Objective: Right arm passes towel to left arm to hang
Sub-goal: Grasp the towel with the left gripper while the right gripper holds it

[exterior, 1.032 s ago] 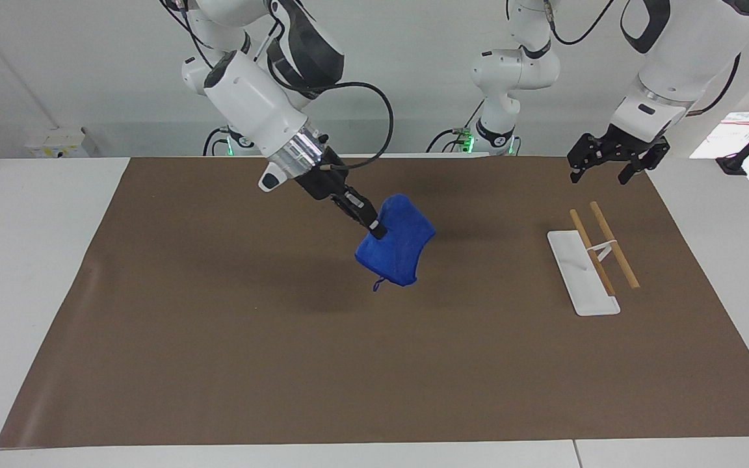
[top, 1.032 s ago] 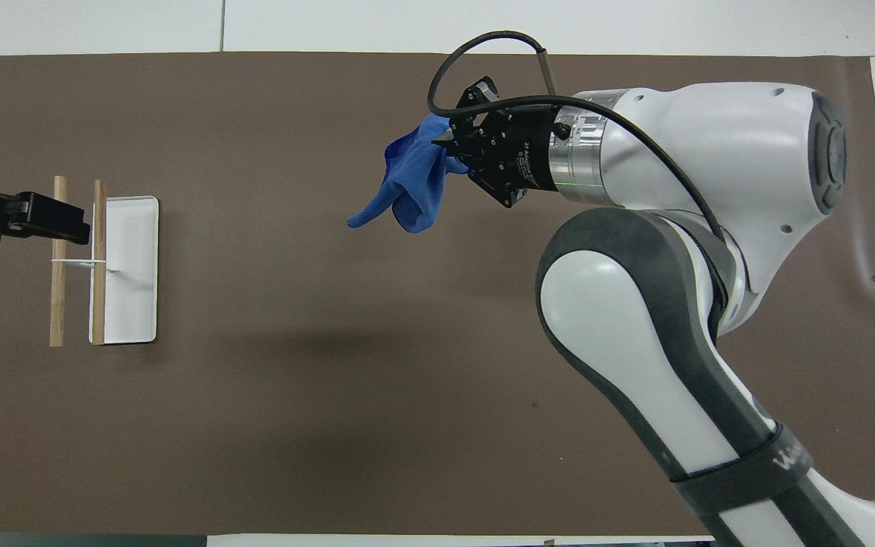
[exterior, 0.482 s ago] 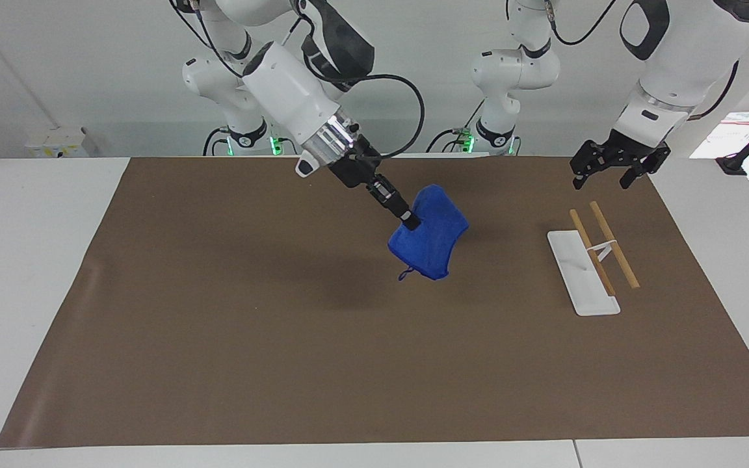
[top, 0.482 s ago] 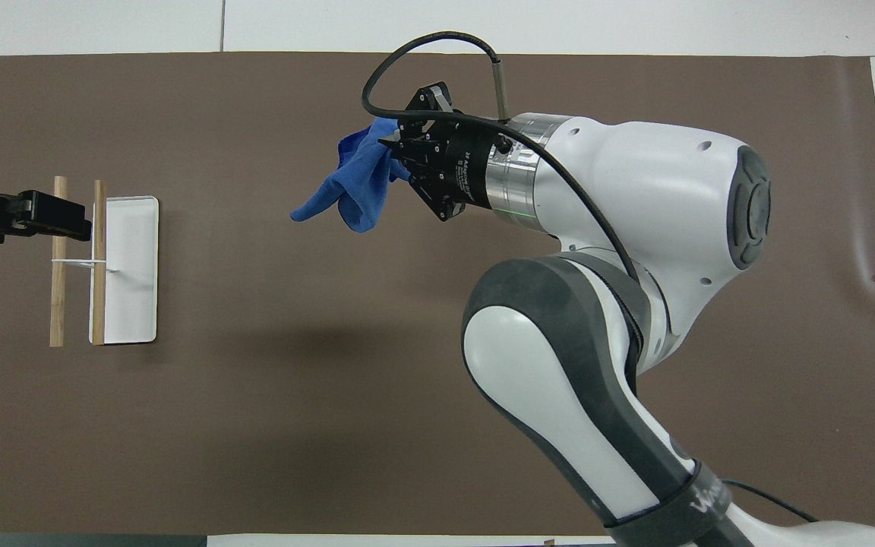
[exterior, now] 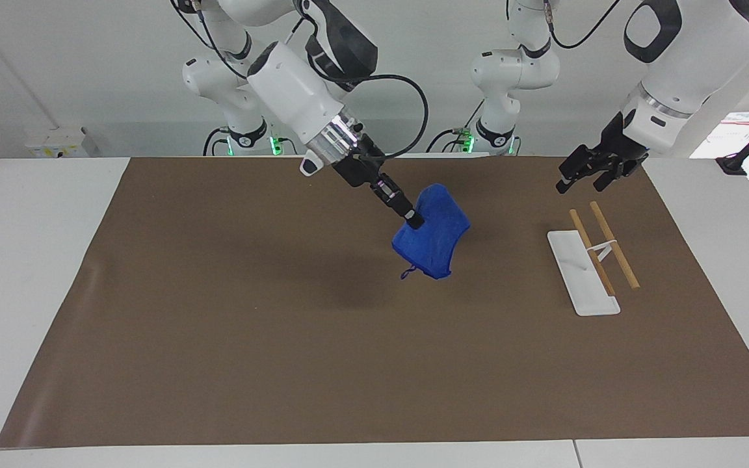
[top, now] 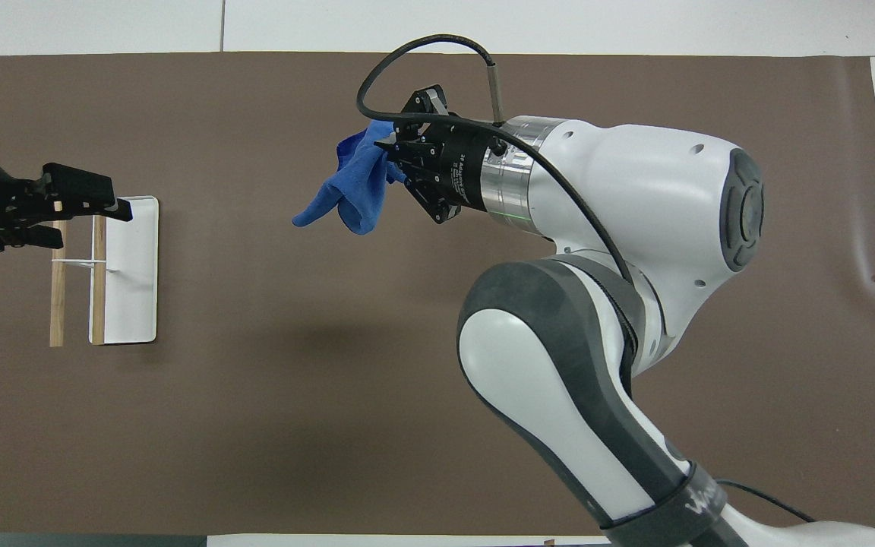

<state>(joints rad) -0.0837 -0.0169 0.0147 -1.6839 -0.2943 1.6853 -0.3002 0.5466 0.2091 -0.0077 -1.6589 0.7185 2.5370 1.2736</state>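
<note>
My right gripper (exterior: pixel 411 221) is clamped on one edge of the blue towel (exterior: pixel 433 242), which hangs in the air over the middle of the tabletop (exterior: pixel 218 325). My left gripper (exterior: pixel 584 177), fingers apart, is over the wooden towel rack (exterior: pixel 595 250), well apart from the towel. With so little cloth pinched, the towel could slip during the pass, and the fold hides my grip and where the corner loop (exterior: pixel 406 273) could be taken.

Blue towel (exterior: pixel 433 239) hangs crumpled, airborne, loop lowest.

My tabletop (exterior: pixel 36 260) carries a brown mat (exterior: pixel 251 364) — on the mat, toward my left arm's end, a white rack (exterior: pixel 581 273) with two wooden bars.
</note>
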